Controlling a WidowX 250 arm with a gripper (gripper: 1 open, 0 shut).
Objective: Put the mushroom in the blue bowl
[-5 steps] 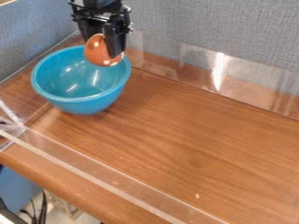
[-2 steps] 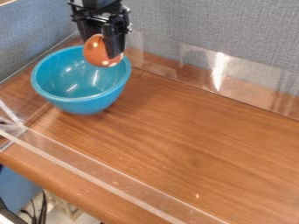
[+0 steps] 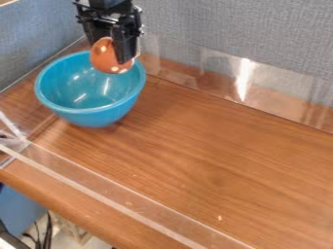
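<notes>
Gripper has moved slightly left: fingers point(image 3: 112, 49) still hold mushroom point(image 3: 107, 55) above blue bowl point(image 3: 86, 89)

Black claw point(image 3: 112, 55); boxy dark head; slim straight fingers point(image 3: 128, 47).

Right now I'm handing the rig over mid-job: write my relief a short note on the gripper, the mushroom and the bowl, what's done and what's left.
Gripper: pointing down, shut on the mushroom, held at the far rim of the bowl.
Mushroom: reddish-brown cap showing between the fingers, in the air, not yet in the bowl.
Bowl: blue, upright at the left of the wooden table, nothing visible inside.
Done: mushroom picked up and brought to the bowl.
Left: probably centre it a little more over the bowl, open the gripper to drop it in, then pull the arm clear.
</notes>
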